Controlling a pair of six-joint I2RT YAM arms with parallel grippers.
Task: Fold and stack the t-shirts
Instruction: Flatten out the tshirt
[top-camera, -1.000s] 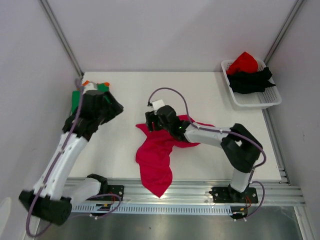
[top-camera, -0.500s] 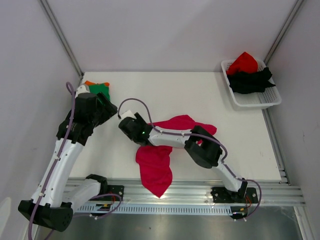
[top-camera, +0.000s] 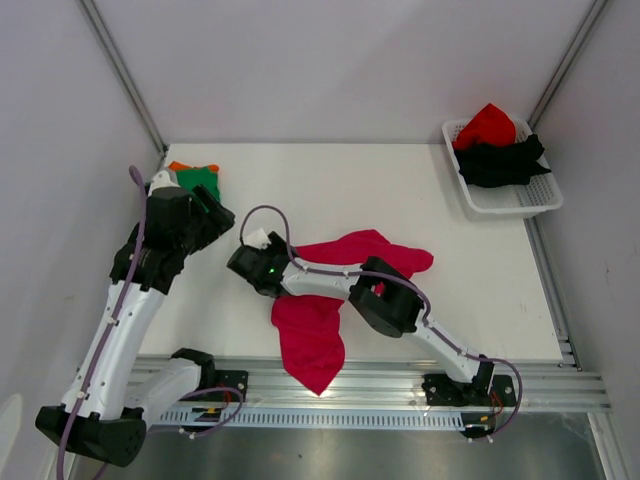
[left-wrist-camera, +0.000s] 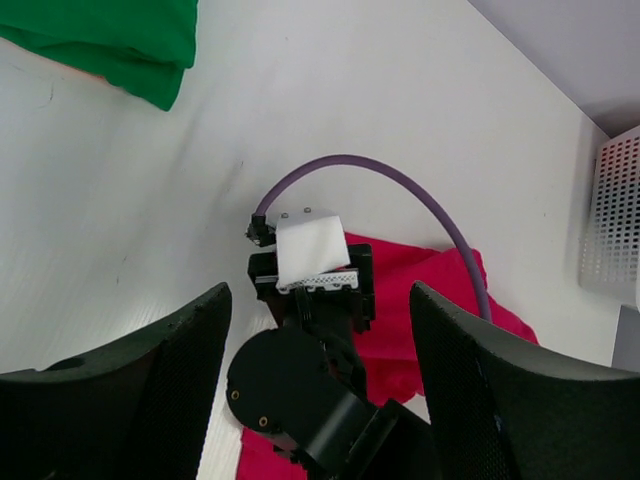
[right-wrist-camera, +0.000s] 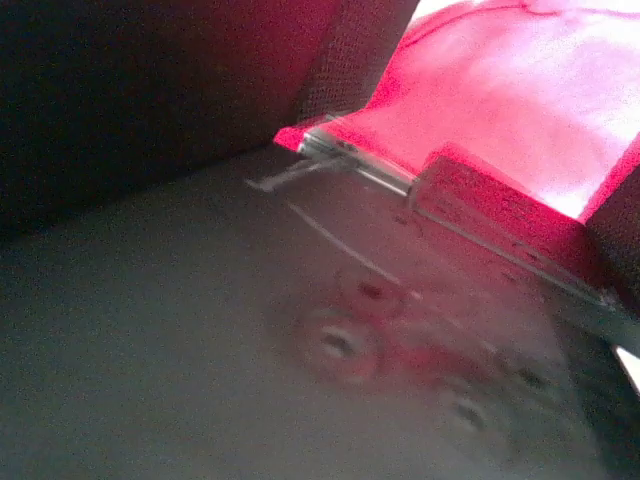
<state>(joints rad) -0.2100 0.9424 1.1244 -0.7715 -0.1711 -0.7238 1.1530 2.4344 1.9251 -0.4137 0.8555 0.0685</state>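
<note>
- At the middle of the white surface (top-camera: 330, 190) lies the magenta-pink t-shirt (top-camera: 310, 335), crumpled, its lower part hanging over the near edge onto the rail.
- Right arm reaches leftward across that shirt; the right gripper (top-camera: 243, 266) sits low at the shirt's left edge.
- Its wrist view is blurred and very close to the surface, with pink cloth (right-wrist-camera: 520, 90) ahead; I cannot tell whether the jaws are spread or pinching the cloth.
- Left gripper (top-camera: 203, 215) hangs above the far-left part of the surface, jaws spread wide with nothing between them.
- Just beyond it lies a folded green t-shirt (top-camera: 205, 180) on top of an orange t-shirt (top-camera: 180, 166).
- At the far right corner, a white basket (top-camera: 510, 205) holds a red t-shirt (top-camera: 487, 125) and a black t-shirt (top-camera: 500, 160), both bunched.
</note>
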